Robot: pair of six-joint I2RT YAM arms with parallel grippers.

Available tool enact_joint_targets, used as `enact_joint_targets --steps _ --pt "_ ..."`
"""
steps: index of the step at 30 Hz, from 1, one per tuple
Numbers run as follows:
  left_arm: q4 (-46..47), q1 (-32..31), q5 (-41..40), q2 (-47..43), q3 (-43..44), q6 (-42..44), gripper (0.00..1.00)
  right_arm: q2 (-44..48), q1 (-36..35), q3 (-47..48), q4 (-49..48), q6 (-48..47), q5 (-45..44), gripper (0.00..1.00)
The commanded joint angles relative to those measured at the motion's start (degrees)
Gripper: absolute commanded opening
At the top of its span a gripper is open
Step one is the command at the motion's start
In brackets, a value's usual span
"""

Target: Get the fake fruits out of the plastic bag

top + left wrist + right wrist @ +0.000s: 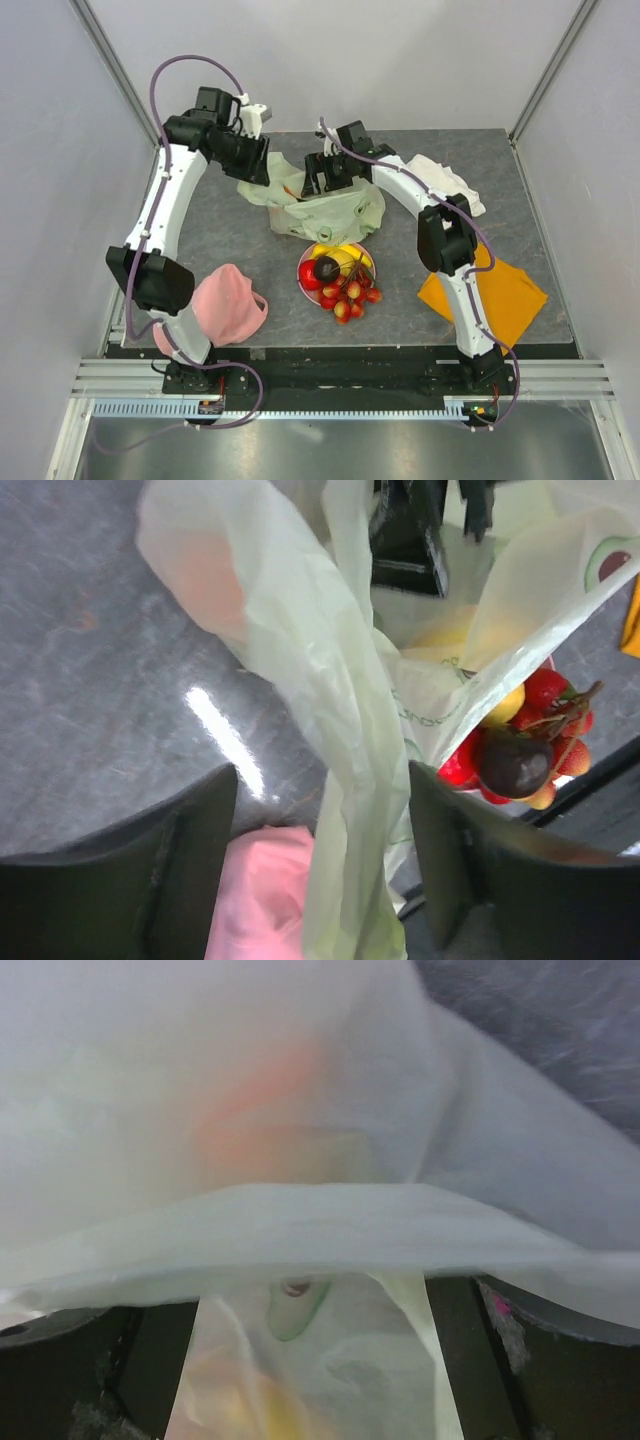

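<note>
My left end effector [320, 780] and right end effector [322, 178] both stand open, the thin translucent yellow-green plastic bag [335, 212] draped loosely between their fingers.

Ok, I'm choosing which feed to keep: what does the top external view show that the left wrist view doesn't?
Only top external: both arms whole, the white cloth. Only left wrist: the left gripper open, fingers either side of a hanging bag fold. Both: the plastic bag, the heaped fake fruits, the pink cloth, the orange cloth.
</note>
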State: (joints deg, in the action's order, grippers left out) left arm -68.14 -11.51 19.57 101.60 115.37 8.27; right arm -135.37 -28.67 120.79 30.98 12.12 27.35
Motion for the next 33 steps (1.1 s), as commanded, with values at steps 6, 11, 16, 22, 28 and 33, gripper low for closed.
enact_joint_targets --steps 6,11,16,22,28,33 --pt "0.11 -2.47 -2.34 9.31 13.88 5.87 0.02 -6.66 7.30 21.03 -3.38 -7.99 -13.72 0.98" --pt "12.80 -1.85 -3.15 10.48 29.38 5.79 0.02 -3.86 8.71 26.59 -6.55 -11.59 -19.07 0.98" --pt "23.14 -2.90 4.23 5.37 25.96 5.44 0.02 0.54 8.89 27.83 -6.81 -15.02 -24.27 0.98" --pt "19.02 -3.96 6.96 -4.38 10.62 9.74 0.01 9.59 9.94 19.59 -3.31 -17.22 -22.45 0.98" --pt "5.75 -3.96 5.58 -13.51 -13.12 13.52 0.02 31.54 8.72 -25.54 -16.89 -14.05 -3.21 0.98" --pt "6.71 -3.52 0.12 -21.09 -28.16 13.00 0.02 38.25 0.11 -37.20 -15.60 -18.44 4.10 0.98"
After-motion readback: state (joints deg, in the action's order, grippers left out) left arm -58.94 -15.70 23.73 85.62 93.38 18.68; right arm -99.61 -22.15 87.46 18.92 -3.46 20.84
